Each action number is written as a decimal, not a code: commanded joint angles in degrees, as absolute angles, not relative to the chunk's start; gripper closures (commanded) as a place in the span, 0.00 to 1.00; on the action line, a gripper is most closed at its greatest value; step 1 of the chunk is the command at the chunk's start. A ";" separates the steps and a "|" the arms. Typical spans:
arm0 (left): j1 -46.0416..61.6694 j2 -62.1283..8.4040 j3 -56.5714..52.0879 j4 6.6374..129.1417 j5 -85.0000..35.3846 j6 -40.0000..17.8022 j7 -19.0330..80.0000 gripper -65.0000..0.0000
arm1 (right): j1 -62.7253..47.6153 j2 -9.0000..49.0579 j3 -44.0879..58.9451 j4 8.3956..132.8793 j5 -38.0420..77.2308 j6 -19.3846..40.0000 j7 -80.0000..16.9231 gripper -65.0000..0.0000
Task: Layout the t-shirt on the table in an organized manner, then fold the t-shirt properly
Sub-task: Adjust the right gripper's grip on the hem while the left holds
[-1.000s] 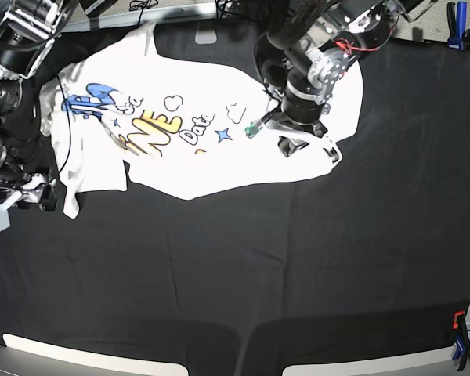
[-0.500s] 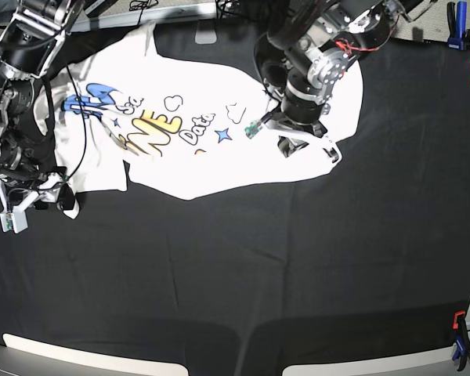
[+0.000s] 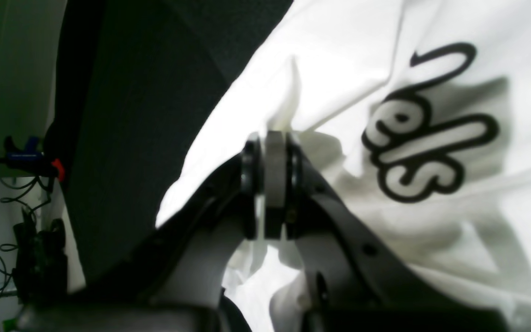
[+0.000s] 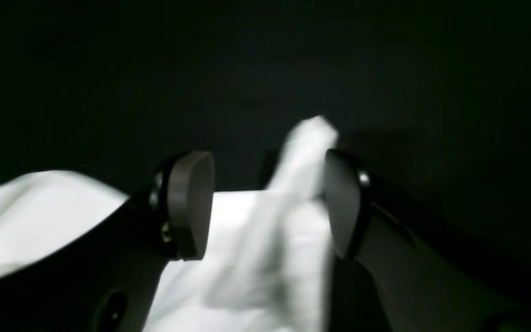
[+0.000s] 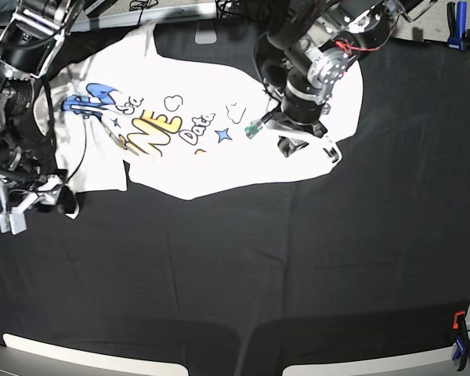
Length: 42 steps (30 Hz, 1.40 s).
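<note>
The white t-shirt (image 5: pixel 219 94) lies print side up across the far part of the black table (image 5: pixel 258 266), with its left part folded and bunched. My left gripper (image 5: pixel 323 147) holds the shirt's right part above the table; the left wrist view shows it (image 3: pixel 270 184) shut on a pinch of white fabric (image 3: pixel 293 92) beside black outlined lettering. My right gripper (image 5: pixel 63 202) is at the shirt's lower left corner. In the right wrist view it (image 4: pixel 268 203) is open, with a raised fold of the shirt (image 4: pixel 302 152) between the jaws, against the right finger (image 4: pixel 344 203).
Red and blue clips sit on the table's right edge, at the back (image 5: pixel 460 14) and the front (image 5: pixel 459 341). A small pale label (image 5: pixel 206 37) lies at the far edge. Cables and gear sit beyond the table's far side.
My right arm has moved in a little at the shirt's lower left corner, and the hanging strip of fabric there has shifted. My left arm has not moved.
</note>
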<state>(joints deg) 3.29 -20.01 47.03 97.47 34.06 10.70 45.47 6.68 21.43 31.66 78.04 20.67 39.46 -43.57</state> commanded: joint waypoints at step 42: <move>2.70 -20.01 46.87 98.39 34.85 12.03 44.99 1.00 | 8.14 22.65 22.81 64.62 12.67 37.39 -33.19 0.45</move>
<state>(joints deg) 3.29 -20.01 47.03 97.47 33.89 10.70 45.65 7.31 21.89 22.59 63.88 12.36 37.15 -33.36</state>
